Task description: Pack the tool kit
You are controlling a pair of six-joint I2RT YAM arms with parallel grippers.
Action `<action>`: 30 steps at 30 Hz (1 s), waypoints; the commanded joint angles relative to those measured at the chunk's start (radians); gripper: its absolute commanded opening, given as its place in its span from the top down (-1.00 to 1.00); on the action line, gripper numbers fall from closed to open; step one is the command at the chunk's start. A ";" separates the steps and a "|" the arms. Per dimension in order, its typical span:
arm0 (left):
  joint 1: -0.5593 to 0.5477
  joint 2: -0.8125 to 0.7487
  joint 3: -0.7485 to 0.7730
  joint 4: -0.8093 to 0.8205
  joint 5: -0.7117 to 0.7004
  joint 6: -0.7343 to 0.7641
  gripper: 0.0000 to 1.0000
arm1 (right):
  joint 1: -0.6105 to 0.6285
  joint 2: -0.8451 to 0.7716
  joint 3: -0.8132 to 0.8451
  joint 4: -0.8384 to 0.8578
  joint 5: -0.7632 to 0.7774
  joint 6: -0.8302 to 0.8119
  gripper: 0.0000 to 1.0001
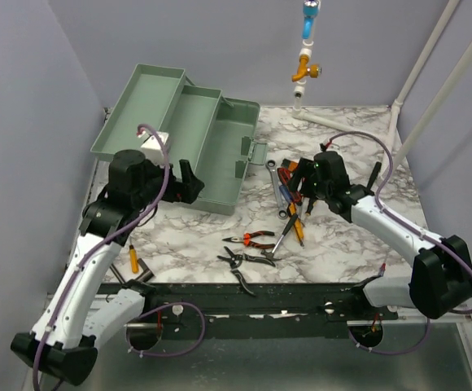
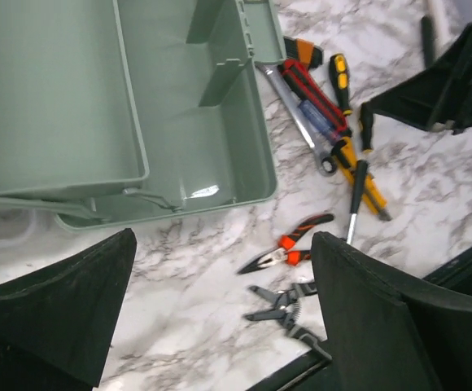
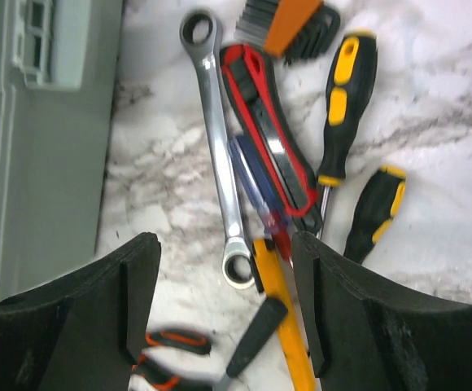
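The green toolbox (image 1: 199, 122) stands open at the back left of the marble table (image 1: 342, 244), its lid thrown back. Just right of it the loose tools lie in a heap: a ratchet wrench (image 3: 220, 163), a red-and-black utility knife (image 3: 273, 138) lying against it, and a yellow-and-black screwdriver (image 3: 346, 98) beside that. My right gripper (image 3: 224, 301) hangs over this heap with its jaws apart, the wrench's lower ring showing between them, nothing gripped. Nearer the front edge lie orange-handled pliers (image 2: 289, 244) and black snips (image 2: 281, 303). My left gripper (image 2: 220, 318) hovers by the toolbox's near corner, jaws wide, holding nothing.
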 commanded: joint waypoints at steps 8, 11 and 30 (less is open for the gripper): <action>-0.069 0.454 0.388 -0.237 -0.243 0.232 -0.66 | 0.000 -0.060 -0.113 -0.023 -0.048 0.020 -0.45; -0.069 0.544 0.458 -0.288 -0.311 0.210 -0.63 | -0.001 -0.083 -0.138 -0.008 -0.062 0.022 -0.45; -0.108 0.709 0.350 -0.171 -0.292 0.003 -0.06 | -0.001 -0.146 -0.258 -0.008 -0.090 0.067 -0.43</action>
